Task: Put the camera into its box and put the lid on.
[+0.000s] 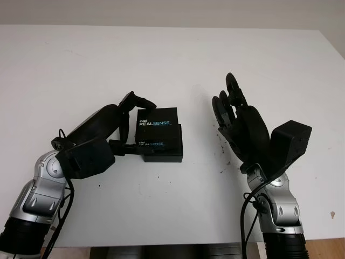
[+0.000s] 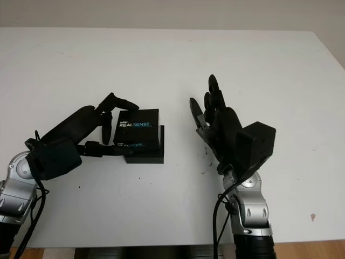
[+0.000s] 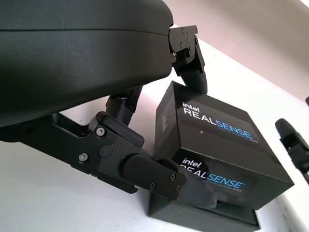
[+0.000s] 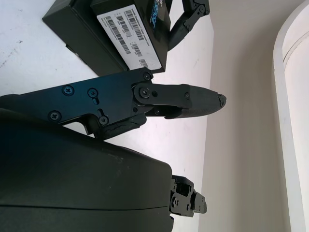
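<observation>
Black Intel RealSense lid (image 1: 157, 125) sits askew on box base (image 1: 164, 155), gripped by left hand (image 1: 116, 129); right hand (image 1: 237, 116) beside it, released.

Lid (image 1: 156, 128): black, printed "intel REALSENSE" in white and blue on top and on its near side; sits askew over the box, shifted toward the far side, not fully seated.
Box (image 1: 164, 156): black base, flat on the white table near its middle; near and right edges stick out from under the lid.
Label (image 4: 129, 34): white barcode sticker on one side.
Camera: possibly inside; contents hidden.
</observation>
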